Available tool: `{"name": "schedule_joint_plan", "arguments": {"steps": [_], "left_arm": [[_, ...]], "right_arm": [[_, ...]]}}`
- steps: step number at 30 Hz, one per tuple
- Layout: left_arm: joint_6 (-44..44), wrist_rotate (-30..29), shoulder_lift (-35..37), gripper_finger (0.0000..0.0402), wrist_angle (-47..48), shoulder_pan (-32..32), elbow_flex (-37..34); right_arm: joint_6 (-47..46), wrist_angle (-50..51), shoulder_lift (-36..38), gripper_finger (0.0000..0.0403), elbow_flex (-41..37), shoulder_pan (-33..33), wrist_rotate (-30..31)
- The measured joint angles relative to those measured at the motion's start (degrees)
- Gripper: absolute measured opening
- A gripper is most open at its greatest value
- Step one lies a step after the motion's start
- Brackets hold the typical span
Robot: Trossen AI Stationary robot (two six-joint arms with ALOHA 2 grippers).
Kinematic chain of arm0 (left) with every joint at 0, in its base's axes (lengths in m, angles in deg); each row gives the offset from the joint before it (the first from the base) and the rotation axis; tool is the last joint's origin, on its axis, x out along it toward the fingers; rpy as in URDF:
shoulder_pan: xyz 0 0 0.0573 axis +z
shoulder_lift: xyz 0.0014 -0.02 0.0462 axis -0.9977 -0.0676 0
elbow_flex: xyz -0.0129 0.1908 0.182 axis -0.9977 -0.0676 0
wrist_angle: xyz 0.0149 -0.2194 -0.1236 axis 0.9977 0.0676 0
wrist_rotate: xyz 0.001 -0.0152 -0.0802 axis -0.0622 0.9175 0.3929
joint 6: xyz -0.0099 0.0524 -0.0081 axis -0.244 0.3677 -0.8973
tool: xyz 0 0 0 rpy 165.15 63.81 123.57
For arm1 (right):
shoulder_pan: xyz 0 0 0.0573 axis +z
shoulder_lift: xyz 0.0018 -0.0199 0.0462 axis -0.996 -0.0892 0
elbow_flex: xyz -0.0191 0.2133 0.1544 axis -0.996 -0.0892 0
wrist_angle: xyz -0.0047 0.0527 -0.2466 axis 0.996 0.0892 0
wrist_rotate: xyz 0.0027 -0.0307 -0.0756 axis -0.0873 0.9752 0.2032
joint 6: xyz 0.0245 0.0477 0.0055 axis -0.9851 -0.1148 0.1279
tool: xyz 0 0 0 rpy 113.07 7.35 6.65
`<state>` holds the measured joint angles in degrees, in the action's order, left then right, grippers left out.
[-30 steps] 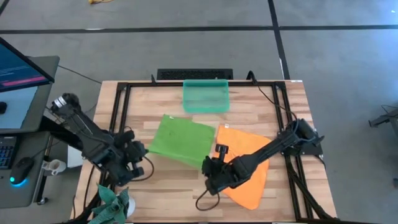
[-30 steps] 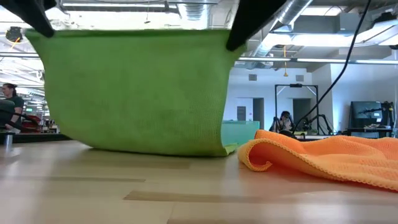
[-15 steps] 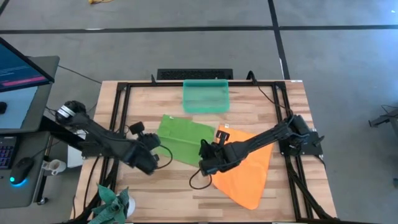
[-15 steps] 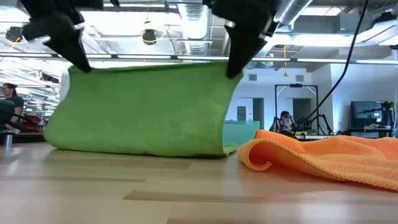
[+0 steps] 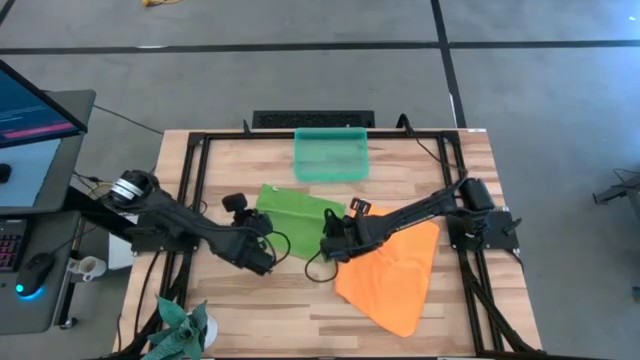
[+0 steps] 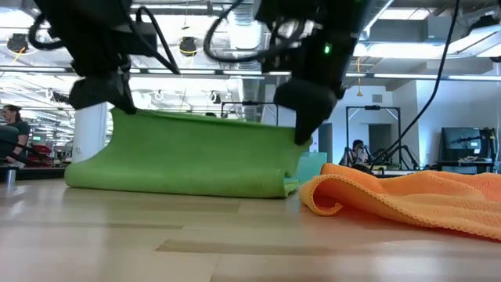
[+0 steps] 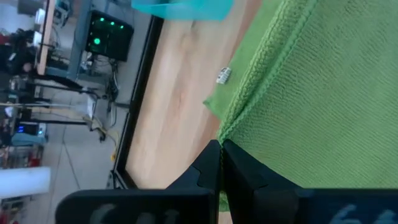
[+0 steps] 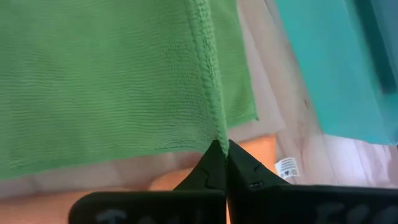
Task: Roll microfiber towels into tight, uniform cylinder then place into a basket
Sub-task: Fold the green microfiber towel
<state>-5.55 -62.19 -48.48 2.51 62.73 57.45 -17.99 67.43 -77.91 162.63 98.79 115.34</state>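
On the pale wooden surface (image 5: 300,300), the soft lime green microfiber towel (image 5: 297,222) is folded over on itself, its lower layer lying flat and its upper layer lifted by two corners, one in each tool. The left tool (image 5: 262,252) has its two dark fingers pressed fully together on the hemmed corner at the towel's left end; the right tool (image 5: 333,243) is closed just as tightly on the corner at its right end. In the low view the lifted edge (image 6: 207,121) runs between the two tools above the fold resting on the wood. The bright orange microfiber towel (image 5: 395,275) lies crumpled just beside the green one, under the right arm. The small rectangular translucent teal plastic basket (image 5: 331,153) stands near the surface's far edge, just beyond the green towel.
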Motion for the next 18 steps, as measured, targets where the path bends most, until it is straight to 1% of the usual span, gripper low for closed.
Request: {"name": "schedule_joint_plan", "arguments": {"steps": [4, 13, 18], "left_arm": [[1.99, -0.66, 0.02, 0.0000, -1.94, 2.29, -0.04], [9.03, -0.22, 0.02, 0.0000, -6.26, 7.05, -0.07], [12.79, 2.17, 0.02, 0.0000, -8.56, 8.65, -0.07]], "right_arm": [[0.81, -2.88, 0.00, 0.0007, -1.70, -2.53, -0.29], [2.46, -7.34, 0.00, 0.0006, -5.05, -3.92, -2.17], [2.30, -6.81, 0.00, 0.0009, -4.82, -3.29, -3.64]]}}
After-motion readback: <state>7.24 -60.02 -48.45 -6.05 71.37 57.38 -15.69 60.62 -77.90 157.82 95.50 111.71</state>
